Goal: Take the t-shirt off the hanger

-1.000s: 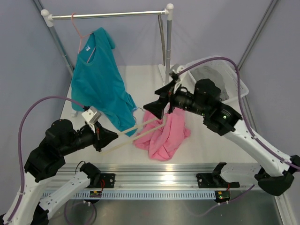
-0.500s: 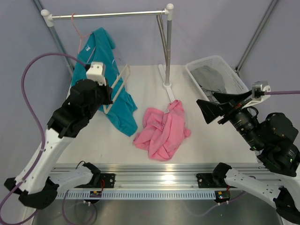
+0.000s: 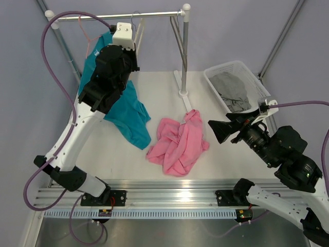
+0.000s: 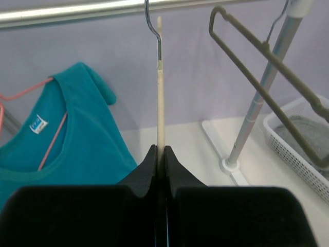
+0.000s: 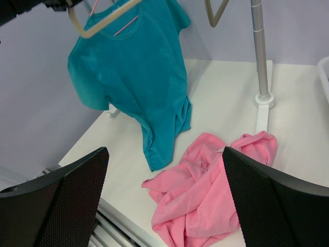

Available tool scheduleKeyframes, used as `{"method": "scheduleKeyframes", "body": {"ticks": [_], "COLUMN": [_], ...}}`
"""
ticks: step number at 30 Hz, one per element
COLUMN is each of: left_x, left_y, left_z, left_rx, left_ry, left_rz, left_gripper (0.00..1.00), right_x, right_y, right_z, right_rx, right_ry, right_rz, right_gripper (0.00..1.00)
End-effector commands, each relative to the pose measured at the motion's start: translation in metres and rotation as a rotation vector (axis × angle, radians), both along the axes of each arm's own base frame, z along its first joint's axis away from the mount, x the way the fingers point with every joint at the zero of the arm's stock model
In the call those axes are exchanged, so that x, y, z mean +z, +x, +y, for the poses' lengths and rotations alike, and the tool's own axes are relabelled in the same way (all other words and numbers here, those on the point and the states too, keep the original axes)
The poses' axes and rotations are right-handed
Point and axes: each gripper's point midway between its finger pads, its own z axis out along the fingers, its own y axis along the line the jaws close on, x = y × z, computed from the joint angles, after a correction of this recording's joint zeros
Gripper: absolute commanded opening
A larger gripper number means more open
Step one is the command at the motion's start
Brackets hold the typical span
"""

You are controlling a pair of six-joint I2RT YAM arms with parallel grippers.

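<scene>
The white table point(image 3: 226, 159) carries a crumpled pink t-shirt point(image 3: 177, 144) and a basket point(image 3: 222, 66).

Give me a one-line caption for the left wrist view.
Left end effector shut on the bare cream hanger, its metal hook up at the rail beside the teal t-shirt.

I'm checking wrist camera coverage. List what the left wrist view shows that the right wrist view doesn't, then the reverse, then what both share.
Only the left wrist view: the left fingers shut on the cream hanger, with its metal hook up by the rail.
Only the right wrist view: the pink t-shirt crumpled on the table, off the hanger, and the open right fingers.
Both: the hanger, the teal t-shirt and the upright pole.
</scene>
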Motion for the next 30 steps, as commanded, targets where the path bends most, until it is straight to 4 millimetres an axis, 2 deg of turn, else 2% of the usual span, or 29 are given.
{"method": "scheduleKeyframes", "body": {"ticks": [1,5,6,12,18,23,24,28,30], "left_x": [0.065,0.073,0.064,0.059,0.046,0.033,0.024,0.016,0.013], "left_y": [0.012,0.029,0.039,0.063,0.085,0.089,0.09,0.085,0.083], "left_z": [0.007,0.0,-0.003,0.005,0.0,-0.012,-0.016,-0.017,-0.01], "left_rx": [0.065,0.081,0.093,0.123,0.08,0.018,0.007,-0.01,0.033], "left_ry": [-0.039,-0.003,0.026,0.033,0.031,0.027,0.032,0.004,-0.029], "left_rz": [-0.186,-0.214,-0.199,-0.192,-0.164,-0.14,-0.123,-0.102,-0.086], "left_gripper": [0.0,0.0,0.0,0.0,0.0,0.0,0.0,0.0,0.0], "right_x": [0.001,0.0,0.0,0.006,0.004,0.004,0.004,0.004,0.003], "right_y": [-0.001,-0.003,-0.003,-0.01,-0.009,-0.009,-0.009,-0.009,-0.009], "right_z": [0.006,0.003,0.003,-0.002,-0.001,-0.001,-0.001,0.0,0.001], "right_rx": [0.021,0.023,0.023,0.031,0.034,0.034,0.032,0.037,0.041], "right_ry": [0.012,0.007,0.014,0.034,0.031,0.026,0.027,0.027,0.025], "right_rz": [0.006,0.008,0.004,-0.013,-0.012,-0.014,-0.014,-0.015,-0.011], "right_gripper": [0.99,0.99,1.0,0.99,1.0,0.99,0.99,1.0,0.99]}}
